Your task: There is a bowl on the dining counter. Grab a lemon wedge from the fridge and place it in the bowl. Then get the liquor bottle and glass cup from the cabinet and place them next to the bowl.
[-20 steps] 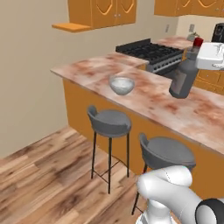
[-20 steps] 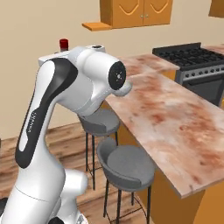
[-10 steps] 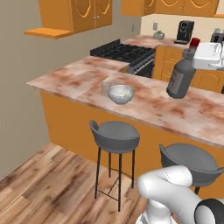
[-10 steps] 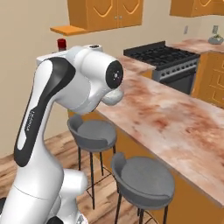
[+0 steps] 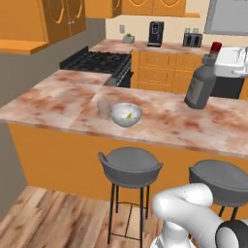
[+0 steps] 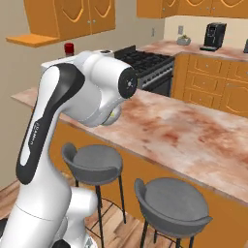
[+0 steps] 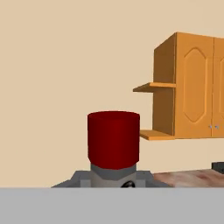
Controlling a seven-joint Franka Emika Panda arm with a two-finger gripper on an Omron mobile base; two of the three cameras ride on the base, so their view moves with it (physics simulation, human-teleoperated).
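The gripper [image 5: 231, 65] is clamping the liquor bottle [image 5: 200, 83] near its red-capped neck, carrying what is probably heavy, slippery, breakable glass.

both base views overlook the dining counter [image 5: 63, 104] from behind; hand view faces the wall.

The marbled dining counter [image 5: 63, 104] carries a bowl [image 5: 126, 115] with a glass cup [image 5: 103, 108] just beside it.
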